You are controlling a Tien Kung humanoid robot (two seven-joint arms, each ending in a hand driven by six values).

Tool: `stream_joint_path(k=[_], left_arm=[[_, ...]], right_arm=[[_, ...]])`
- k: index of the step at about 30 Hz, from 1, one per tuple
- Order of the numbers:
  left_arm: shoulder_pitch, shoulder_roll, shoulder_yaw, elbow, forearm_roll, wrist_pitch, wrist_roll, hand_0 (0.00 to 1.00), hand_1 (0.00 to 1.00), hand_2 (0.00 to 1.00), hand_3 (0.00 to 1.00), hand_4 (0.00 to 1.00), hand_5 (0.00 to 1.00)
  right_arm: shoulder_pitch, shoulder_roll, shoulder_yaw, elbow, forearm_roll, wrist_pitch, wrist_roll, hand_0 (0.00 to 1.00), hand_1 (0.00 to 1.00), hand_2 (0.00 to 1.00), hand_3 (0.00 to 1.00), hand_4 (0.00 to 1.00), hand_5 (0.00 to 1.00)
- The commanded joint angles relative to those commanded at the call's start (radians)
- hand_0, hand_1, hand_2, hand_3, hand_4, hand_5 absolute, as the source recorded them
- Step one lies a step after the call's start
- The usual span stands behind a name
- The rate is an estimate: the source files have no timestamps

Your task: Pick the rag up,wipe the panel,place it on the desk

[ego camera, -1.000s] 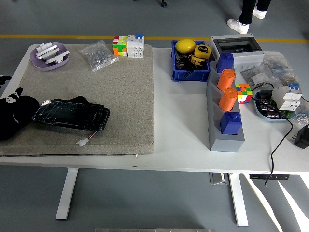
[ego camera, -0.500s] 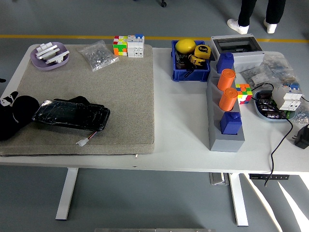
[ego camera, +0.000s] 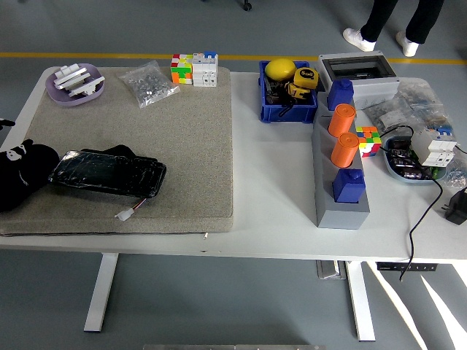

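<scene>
Left hand [ego camera: 16, 162] at the left edge of the grey mat [ego camera: 182, 146], over a dark bundle, likely the rag [ego camera: 22, 182]; cannot tell whether open or closed. Black glossy panel [ego camera: 108, 173] flat on the mat, just right of the bundle, touching it. White plug [ego camera: 125, 214] near the panel's front corner.

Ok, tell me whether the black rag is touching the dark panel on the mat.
Touching. The head view shows the black rag butting against the panel's left end, with no mat visible between them.
</scene>
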Motion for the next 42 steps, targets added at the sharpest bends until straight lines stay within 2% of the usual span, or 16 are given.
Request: stream_joint_path(k=[12, 13, 18, 19, 24, 25, 30, 31, 36, 37, 42], left_arm=[[-0.008, -0.001, 0.002, 0.006, 0.001, 0.002, 0.001, 0.709, 0.739, 0.734, 0.613, 0.842, 0.307], [-0.009, -0.001, 0.003, 0.007, 0.001, 0.002, 0.001, 0.709, 0.741, 0.736, 0.612, 0.843, 0.309], [-0.011, -0.004, 0.006, 0.009, 0.008, 0.002, 0.007, 0.709, 0.741, 0.736, 0.612, 0.843, 0.309], [-0.011, -0.005, 0.006, 0.009, 0.010, 0.001, 0.008, 0.713, 0.742, 0.737, 0.613, 0.842, 0.309], [-0.011, -0.005, 0.004, 0.011, 0.011, 0.000, 0.009, 0.713, 0.742, 0.737, 0.613, 0.842, 0.309], [-0.012, -0.004, 0.004, 0.011, 0.011, 0.000, 0.008, 0.713, 0.742, 0.736, 0.613, 0.842, 0.309], [-0.014, -0.001, 0.000, 0.016, 0.012, -0.001, 0.009, 0.713, 0.742, 0.736, 0.613, 0.842, 0.309], [-0.014, -0.001, -0.001, 0.017, 0.012, -0.002, 0.009, 0.713, 0.743, 0.738, 0.612, 0.842, 0.309], [-0.011, -0.004, -0.002, 0.018, 0.014, -0.001, 0.010, 0.713, 0.743, 0.738, 0.612, 0.842, 0.309], [-0.011, -0.005, -0.002, 0.018, 0.014, -0.001, 0.009, 0.713, 0.743, 0.739, 0.611, 0.841, 0.309], [-0.010, -0.006, -0.002, 0.018, 0.014, -0.002, 0.009, 0.713, 0.743, 0.739, 0.611, 0.841, 0.309]], right_arm=[[-0.001, 0.011, 0.040, 0.000, -0.030, 0.006, 0.003, 0.735, 0.647, 0.677, 0.630, 0.998, 0.528], [-0.001, 0.011, 0.042, 0.000, -0.031, 0.006, 0.004, 0.736, 0.648, 0.676, 0.583, 0.997, 0.525], [-0.002, 0.014, 0.046, 0.000, -0.038, 0.006, 0.002, 0.736, 0.648, 0.676, 0.583, 0.997, 0.525], [-0.002, 0.015, 0.047, 0.000, -0.041, 0.007, 0.001, 0.735, 0.648, 0.676, 0.539, 0.888, 0.414], [-0.002, 0.014, 0.047, 0.000, -0.043, 0.010, -0.001, 0.735, 0.648, 0.676, 0.539, 0.888, 0.414], [-0.002, 0.015, 0.047, 0.000, -0.042, 0.009, -0.001, 0.736, 0.649, 0.666, 0.542, 0.820, 0.342], [-0.001, 0.016, 0.042, 0.000, -0.028, -0.001, 0.004, 0.736, 0.649, 0.666, 0.542, 0.820, 0.342], [-0.001, 0.017, 0.043, 0.000, -0.028, -0.003, 0.005, 0.736, 0.649, 0.682, 0.601, 0.878, 0.384], [-0.001, 0.016, 0.050, 0.000, -0.039, 0.003, 0.003, 0.736, 0.649, 0.682, 0.601, 0.878, 0.384], [-0.001, 0.016, 0.050, 0.000, -0.045, 0.008, 0.000, 0.736, 0.649, 0.684, 0.552, 0.897, 0.403], [-0.001, 0.018, 0.054, 0.000, -0.050, 0.010, -0.002, 0.736, 0.649, 0.684, 0.552, 0.897, 0.403]])
